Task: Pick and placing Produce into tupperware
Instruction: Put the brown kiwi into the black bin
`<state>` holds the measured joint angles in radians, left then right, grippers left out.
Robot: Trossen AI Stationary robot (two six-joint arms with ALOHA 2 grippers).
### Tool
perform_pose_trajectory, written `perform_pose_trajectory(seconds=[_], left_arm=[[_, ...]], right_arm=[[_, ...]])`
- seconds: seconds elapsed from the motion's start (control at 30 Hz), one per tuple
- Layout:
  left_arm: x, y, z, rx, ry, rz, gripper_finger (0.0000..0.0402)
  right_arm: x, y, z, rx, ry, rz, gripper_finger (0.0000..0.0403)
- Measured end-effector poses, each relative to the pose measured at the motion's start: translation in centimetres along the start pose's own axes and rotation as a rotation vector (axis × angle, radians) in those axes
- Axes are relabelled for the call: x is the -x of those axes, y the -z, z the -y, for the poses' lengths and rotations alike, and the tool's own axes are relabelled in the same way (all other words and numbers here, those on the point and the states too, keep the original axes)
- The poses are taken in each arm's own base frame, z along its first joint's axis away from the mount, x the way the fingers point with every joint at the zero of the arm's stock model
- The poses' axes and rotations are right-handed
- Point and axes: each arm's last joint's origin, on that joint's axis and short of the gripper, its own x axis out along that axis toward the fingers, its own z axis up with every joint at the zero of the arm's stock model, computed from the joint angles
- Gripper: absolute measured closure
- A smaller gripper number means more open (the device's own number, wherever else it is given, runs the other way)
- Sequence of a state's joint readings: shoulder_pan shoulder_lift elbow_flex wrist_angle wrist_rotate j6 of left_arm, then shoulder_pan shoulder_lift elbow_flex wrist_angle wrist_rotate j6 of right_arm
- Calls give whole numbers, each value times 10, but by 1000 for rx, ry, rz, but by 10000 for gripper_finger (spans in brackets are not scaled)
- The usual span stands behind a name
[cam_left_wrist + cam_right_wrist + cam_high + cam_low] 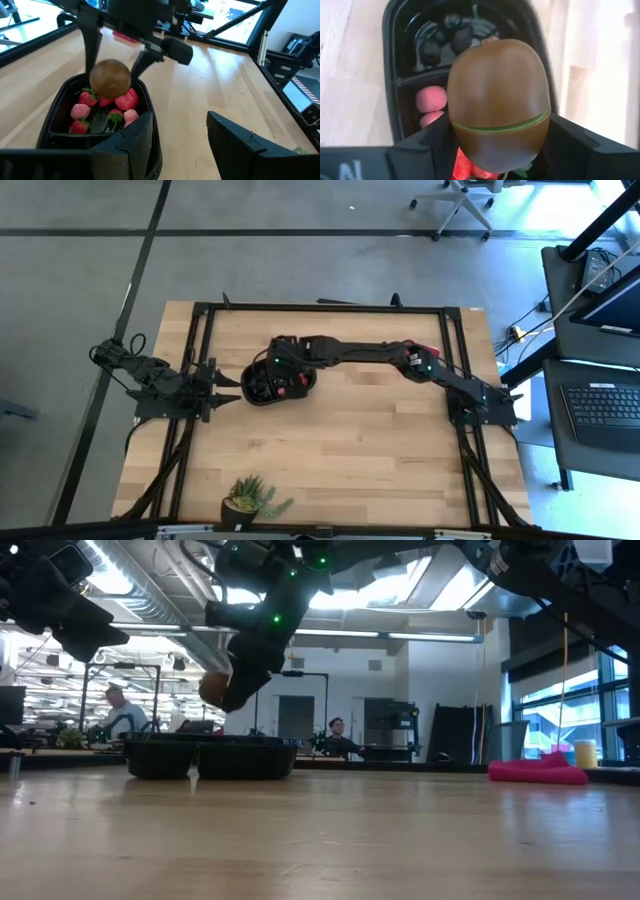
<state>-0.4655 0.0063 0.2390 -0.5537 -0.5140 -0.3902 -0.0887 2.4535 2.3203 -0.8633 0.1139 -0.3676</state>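
Observation:
The black tupperware tray (262,392) lies on the table's left-middle. It holds red and pink strawberry pieces (85,107) in one compartment and dark berries (445,30) in another. My right gripper (276,373) hangs over the tray, shut on the brown round piece (110,78). That piece also shows above the tray in the low view (212,688). My left gripper (182,145) waits open just off the tray's left end (247,392), touching nothing. My right gripper pinches the brown round piece (497,95) between its two fingers (93,47), one on each opposite side of it. The fingers come from above, pointing down. The piece is lifted clear, hanging over the tray's compartment of red pieces (431,97).
A green spiky potted plant (250,500) stands at the table's near edge. A flat red object (535,772) lies toward the table's right, under the right arm (425,352). Bare wood stretches between tray and plant. People sit in the room beyond (122,712).

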Motion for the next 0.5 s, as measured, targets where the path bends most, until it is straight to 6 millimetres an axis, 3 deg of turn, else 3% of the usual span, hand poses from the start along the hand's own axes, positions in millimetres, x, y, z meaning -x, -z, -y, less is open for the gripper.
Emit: perform_pose_trajectory(seconds=[0.5], left_arm=[[0,0,0,0,0,0,223]], right_arm=[[-28,25,-1,-24,-21,-83,142]])
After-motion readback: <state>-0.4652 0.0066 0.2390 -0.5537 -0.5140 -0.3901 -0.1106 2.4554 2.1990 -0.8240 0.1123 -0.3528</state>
